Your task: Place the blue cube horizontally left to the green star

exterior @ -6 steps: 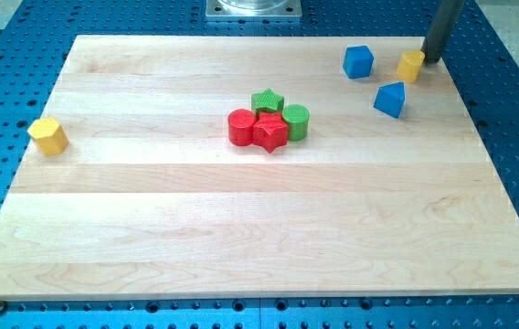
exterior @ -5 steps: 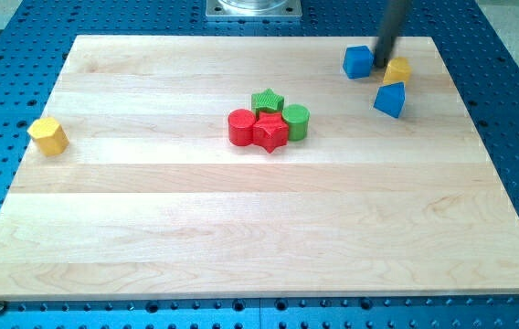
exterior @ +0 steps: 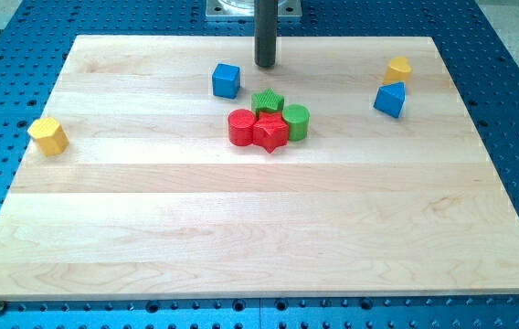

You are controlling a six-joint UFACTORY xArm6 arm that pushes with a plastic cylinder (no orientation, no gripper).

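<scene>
The blue cube (exterior: 227, 80) sits on the wooden board, up and to the left of the green star (exterior: 267, 101), with a small gap between them. The green star touches a cluster below it: a red cylinder (exterior: 240, 127), a red star (exterior: 270, 133) and a green cylinder (exterior: 296, 122). My tip (exterior: 265, 64) stands on the board near the view's top, to the right of the blue cube and just above the green star, touching neither.
A yellow block (exterior: 397, 69) and a blue triangular block (exterior: 389, 100) lie at the view's upper right. A yellow hexagonal block (exterior: 48, 136) lies at the left edge of the board (exterior: 259, 228). A metal base plate (exterior: 253, 8) sits beyond the top edge.
The blue cube has slid far left, from the upper right to just left of the green star. My tip moved left with it. The yellow block at upper right shifted slightly.
</scene>
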